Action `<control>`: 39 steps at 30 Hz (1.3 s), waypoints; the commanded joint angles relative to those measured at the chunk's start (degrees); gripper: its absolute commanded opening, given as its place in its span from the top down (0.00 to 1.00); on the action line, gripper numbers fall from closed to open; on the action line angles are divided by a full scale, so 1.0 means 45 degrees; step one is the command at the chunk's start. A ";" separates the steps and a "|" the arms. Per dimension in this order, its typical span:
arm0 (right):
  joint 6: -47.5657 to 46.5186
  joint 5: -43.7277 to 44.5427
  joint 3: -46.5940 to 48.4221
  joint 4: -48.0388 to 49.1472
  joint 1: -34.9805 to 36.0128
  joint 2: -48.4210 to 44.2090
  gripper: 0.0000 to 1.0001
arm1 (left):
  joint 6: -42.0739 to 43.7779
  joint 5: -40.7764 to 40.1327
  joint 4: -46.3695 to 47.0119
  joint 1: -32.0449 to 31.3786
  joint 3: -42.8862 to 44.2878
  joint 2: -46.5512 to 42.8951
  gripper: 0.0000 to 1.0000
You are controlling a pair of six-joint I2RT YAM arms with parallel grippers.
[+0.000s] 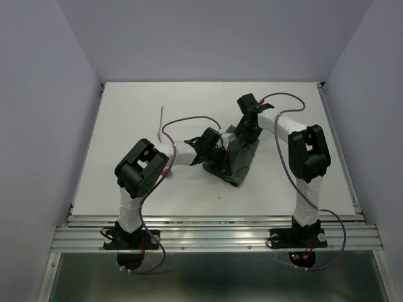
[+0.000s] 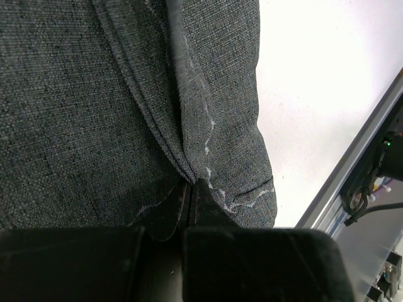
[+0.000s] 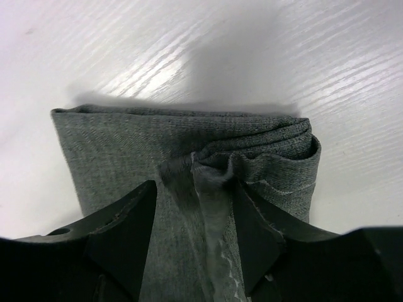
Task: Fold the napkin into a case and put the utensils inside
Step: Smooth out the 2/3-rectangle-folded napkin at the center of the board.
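The dark grey napkin [image 1: 238, 165] lies folded in several layers mid-table. My left gripper [image 1: 213, 146] sits at its left side. In the left wrist view the left gripper [image 2: 191, 185] is shut on a fold of the napkin [image 2: 75, 94], near a pale stitched seam. My right gripper [image 1: 247, 132] hovers over the napkin's far end. In the right wrist view the right gripper [image 3: 194, 189] is open, with a raised ridge of the napkin [image 3: 126, 138] loose between its fingers. One slim grey utensil [image 1: 162, 117] lies far left of the cloth. The spoon is not in view.
Grey walls enclose the white table [image 1: 126, 189] on three sides. A metal rail [image 1: 214, 234] runs along the near edge, where both arm bases are bolted. Purple cables loop from each arm over the table.
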 commanded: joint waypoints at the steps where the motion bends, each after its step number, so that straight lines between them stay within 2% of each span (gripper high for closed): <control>1: -0.0443 -0.0648 -0.0295 0.1408 -0.0089 -0.1355 0.43 | 0.0415 0.0580 -0.0178 -0.0049 -0.0189 -0.0051 1.00; 11: -0.1341 -0.0629 -0.1076 0.2033 -0.0206 -0.2334 0.41 | 0.0337 0.0698 -0.0197 -0.0049 -0.0014 -0.0246 1.00; 21: -0.2748 -0.0629 -0.2346 0.2717 -0.0734 -0.3114 0.45 | 0.0337 0.0775 -0.0471 -0.0049 0.0396 -0.0462 1.00; 29: -0.3919 -0.1663 -0.2015 0.2736 -0.0734 -0.2646 0.44 | 0.0396 0.0932 -0.0666 -0.0030 0.0846 -0.0208 1.00; 39: -0.4955 -0.0531 -0.1644 0.1936 0.0281 -0.2256 0.44 | 0.0435 0.1049 -0.0822 -0.0010 0.1178 0.0046 1.00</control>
